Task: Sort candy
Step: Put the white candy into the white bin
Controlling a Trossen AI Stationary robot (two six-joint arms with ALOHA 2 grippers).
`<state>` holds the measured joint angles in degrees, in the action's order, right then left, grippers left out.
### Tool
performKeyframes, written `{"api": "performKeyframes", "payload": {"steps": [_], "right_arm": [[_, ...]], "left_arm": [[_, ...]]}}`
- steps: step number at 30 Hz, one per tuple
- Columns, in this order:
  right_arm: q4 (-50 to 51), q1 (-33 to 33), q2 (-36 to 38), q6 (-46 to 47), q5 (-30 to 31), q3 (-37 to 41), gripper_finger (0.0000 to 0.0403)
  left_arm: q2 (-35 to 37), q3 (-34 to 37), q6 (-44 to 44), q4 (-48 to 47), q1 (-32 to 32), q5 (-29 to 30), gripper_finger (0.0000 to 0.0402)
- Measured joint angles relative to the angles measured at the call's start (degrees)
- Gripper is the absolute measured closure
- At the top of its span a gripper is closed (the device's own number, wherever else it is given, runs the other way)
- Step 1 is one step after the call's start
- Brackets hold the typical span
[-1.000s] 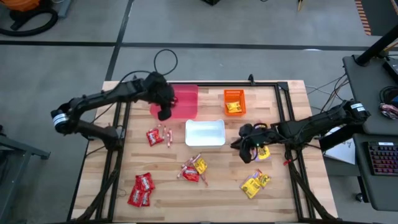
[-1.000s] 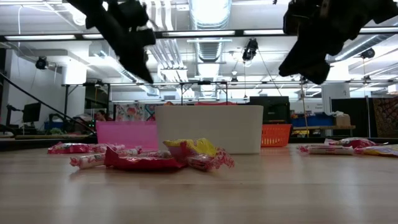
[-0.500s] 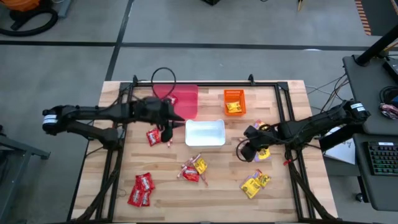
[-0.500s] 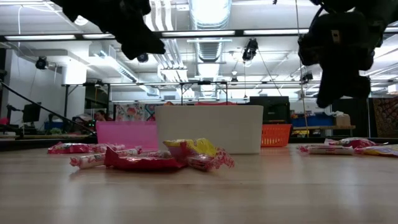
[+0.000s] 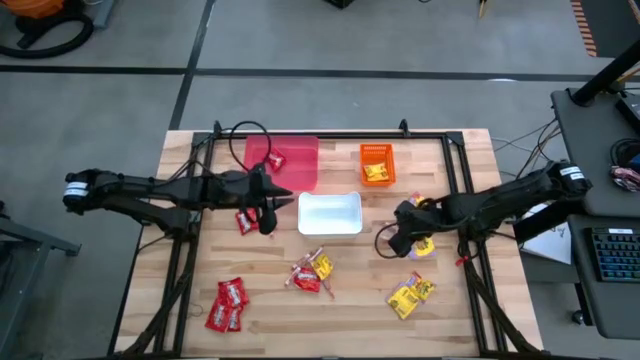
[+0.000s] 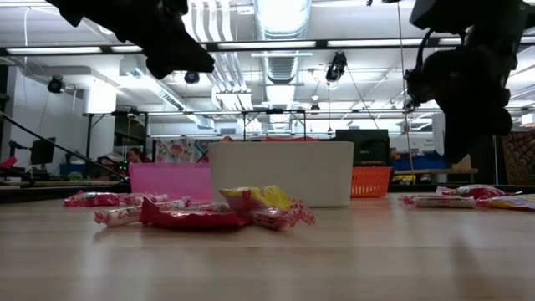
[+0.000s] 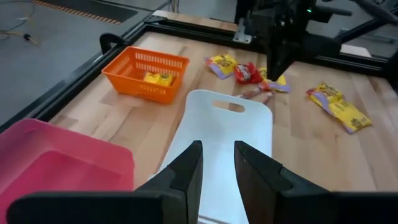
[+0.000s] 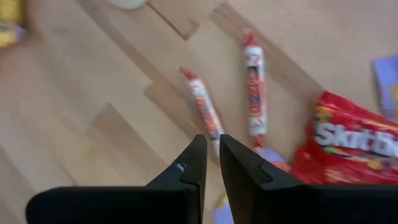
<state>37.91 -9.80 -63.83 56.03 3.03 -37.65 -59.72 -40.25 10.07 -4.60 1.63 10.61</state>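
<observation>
Right gripper, jaws nearly together and empty, hangs over 2 red-and-white candy sticks on the bench; they're light, stiff-ish and roll easily, so pinch mid-length.

Grey concrete floor around wooden table. Orange-black coiled hose at top left, dark desk with keyboard at right. Low view: open ceiling with ducts and strip lights, monitor far left, benches behind.
</observation>
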Motion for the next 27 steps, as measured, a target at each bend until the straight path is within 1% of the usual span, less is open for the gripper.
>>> {"api": "performKeyframes", "payload": {"steps": [3, 6, 8, 13, 18, 22, 27], "right_arm": [[7.91, -0.05, -5.12, -2.52, 0.03, -5.68, 0.0365], [15.25, -0.06, -10.47, -6.92, 0.11, -10.75, 0.0365], [17.91, -0.05, -13.52, -11.66, 0.17, -13.01, 0.0365], [18.22, -0.20, -18.49, -26.19, 0.04, -15.17, 0.0365], [14.08, -0.17, -18.70, -35.91, -0.08, -15.03, 0.0365], [12.69, -0.17, -17.66, -38.42, -1.11, -14.94, 0.0365], [12.01, -0.04, -17.66, -38.64, -2.04, -14.75, 0.0365]], "left_arm": [[0.02, -0.22, 0.00, 0.11, 0.00, 0.00, 0.0325], [0.10, -0.23, 0.13, 0.08, 0.00, 0.00, 0.0325], [0.12, -0.22, 0.21, 0.09, 0.00, 0.00, 0.0325], [0.13, -0.17, 0.89, 0.04, -0.04, -0.02, 0.0325], [0.13, -0.15, 1.68, -0.20, -0.22, -0.64, 0.0325], [0.13, -0.13, 3.15, -0.39, -0.70, -0.66, 0.0325], [0.13, -0.11, 4.51, -0.81, -2.74, -0.68, 0.0325]]}}
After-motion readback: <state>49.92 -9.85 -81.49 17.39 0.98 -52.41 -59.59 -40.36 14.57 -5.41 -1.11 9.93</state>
